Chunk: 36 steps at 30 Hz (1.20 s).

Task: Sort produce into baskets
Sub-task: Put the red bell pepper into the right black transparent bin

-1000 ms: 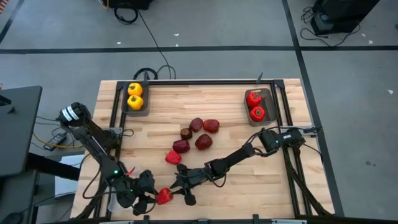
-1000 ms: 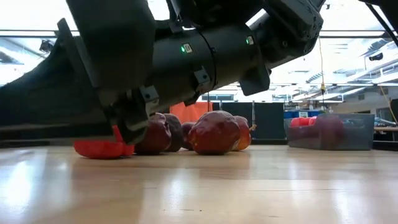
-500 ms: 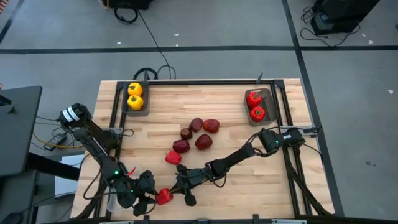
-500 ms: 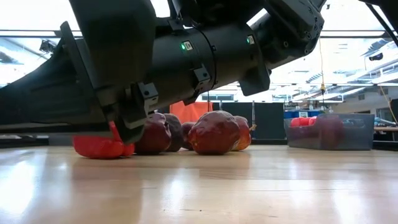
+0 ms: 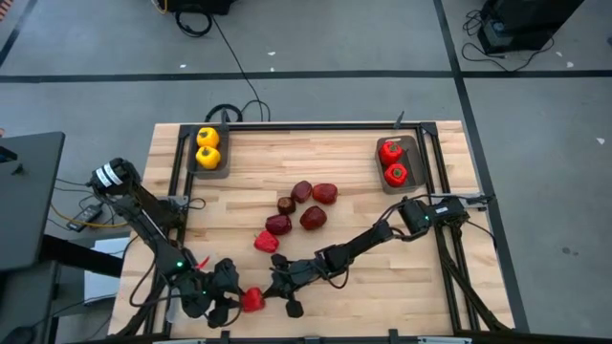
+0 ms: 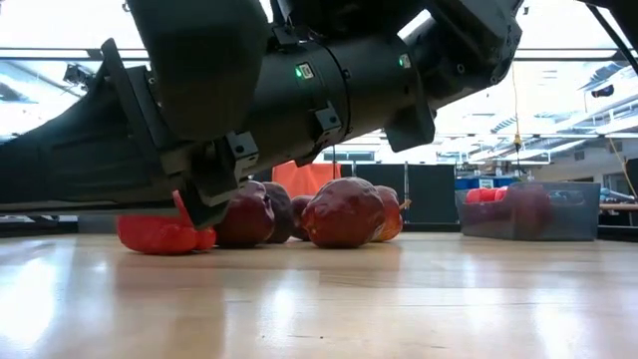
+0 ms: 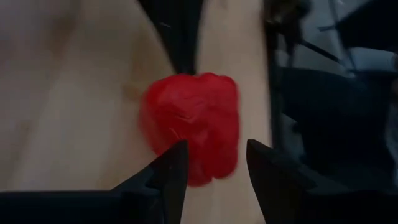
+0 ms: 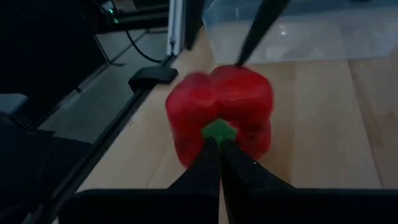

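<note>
Two arms of mine reach over a pale wooden counter (image 5: 363,182) made of long planks, with a dark metal frame along its edges. Around it is a grey floor (image 5: 316,48) with dark lines on it, and black cables lie there behind the counter.

On the far left a dark grey tray (image 5: 207,151) holds two yellow peppers (image 5: 207,147). At the near left edge my left tool (image 5: 232,299) sits low on the counter. Its two fingers (image 7: 165,180) are partly apart, one on each side of a red pepper (image 5: 252,300), and I cannot tell if they press on it. Just beside it, my right tool (image 5: 275,284) points at the same pepper from the other side. Its fingers are shut tight together, with the tips right at the pepper's green stem (image 8: 217,132).

In the middle of the counter lies a small heap of dark red fruits (image 5: 304,205) with one more red pepper (image 5: 266,242) near them. From the low view they sit close together behind my big dark arm.

On the far right another dark grey tray (image 5: 409,161) holds two red peppers (image 5: 392,161).

The low view shows a clear plastic tray (image 6: 533,210) on the right with red things inside. Behind it is a bright room with big windows (image 6: 558,90) and a high ceiling.
</note>
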{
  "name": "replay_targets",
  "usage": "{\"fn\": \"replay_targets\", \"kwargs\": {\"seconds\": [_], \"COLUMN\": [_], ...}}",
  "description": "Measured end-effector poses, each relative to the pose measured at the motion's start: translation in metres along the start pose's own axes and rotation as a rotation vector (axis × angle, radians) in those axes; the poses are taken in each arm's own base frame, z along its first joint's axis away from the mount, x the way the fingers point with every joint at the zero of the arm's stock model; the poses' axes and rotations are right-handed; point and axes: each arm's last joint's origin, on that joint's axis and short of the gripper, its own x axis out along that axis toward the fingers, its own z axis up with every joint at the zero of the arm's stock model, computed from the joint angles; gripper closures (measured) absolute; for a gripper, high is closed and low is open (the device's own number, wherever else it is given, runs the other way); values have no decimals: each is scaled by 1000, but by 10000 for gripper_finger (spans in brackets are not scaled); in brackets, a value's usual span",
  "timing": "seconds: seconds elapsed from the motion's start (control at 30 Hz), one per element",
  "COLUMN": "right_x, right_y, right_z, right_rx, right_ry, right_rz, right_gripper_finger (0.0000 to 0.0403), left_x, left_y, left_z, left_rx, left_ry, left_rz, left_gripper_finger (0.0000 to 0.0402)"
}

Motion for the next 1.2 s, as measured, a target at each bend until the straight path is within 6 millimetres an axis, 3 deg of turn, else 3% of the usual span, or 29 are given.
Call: {"fn": "replay_targets", "kwargs": {"seconds": [0.17, 0.37, 0.63, 0.87, 1.07, 1.2], "right_x": [-13, -55, -136, -226, -301, -330], "right_y": [4, 25, 46, 58, 58, 49], "right_z": [13, 45, 82, 102, 111, 118], "right_rx": [-8, -77, -174, -58, 67, 138], "right_ry": [110, 318, 558, 789, 994, 947], "right_rz": [-89, -210, -369, -579, -786, -786], "right_gripper_finger": [398, 398, 398, 398, 399, 400], "left_x": [1, 1, -5, -10, -2, 4], "left_y": [6, 7, -3, -14, 2, 15], "left_z": [4, 13, 26, 42, 72, 99], "left_rx": [-17, -49, -101, -24, 26, 75], "left_ry": [-35, -64, -251, -372, -443, -430], "left_rz": [62, 45, 7, 50, 145, 101], "left_gripper_finger": [232, 232, 233, 236, 236, 236]}}
